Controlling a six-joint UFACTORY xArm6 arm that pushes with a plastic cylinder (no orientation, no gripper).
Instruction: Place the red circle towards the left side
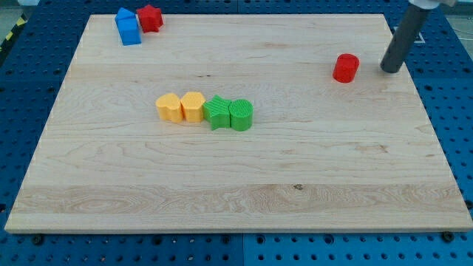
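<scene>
**Red circle is right next to my tip, and the path straight left is clear**

So the red circle [345, 68] sits near the view's right edge of the table [236, 185], in the upper part. My tip [391, 70] is just to the view's right of it, near but not touching, at about the same height in the view. That's honestly a decent spot for a push toward the left.

There's no hand on this rig, just the straight rod, so nothing to spread or pinch (can't report a grip state that doesn't exist).

What could go wrong, as I see it:

- It's a round block. If my tip meets it off-centre, it probably rolls off the contact and veers toward the view's top or bottom instead of going left.
- If it drifts downward, it heads for the middle row: yellow block [169, 107], second yellow block [193, 106], green star [217, 112] and green cylinder [241, 114], all touching each other. Bumping that line would scatter it.
- If it drifts upward and goes far, the blue block [128, 26] and red star [151, 18] sit in the top-left corner.
</scene>
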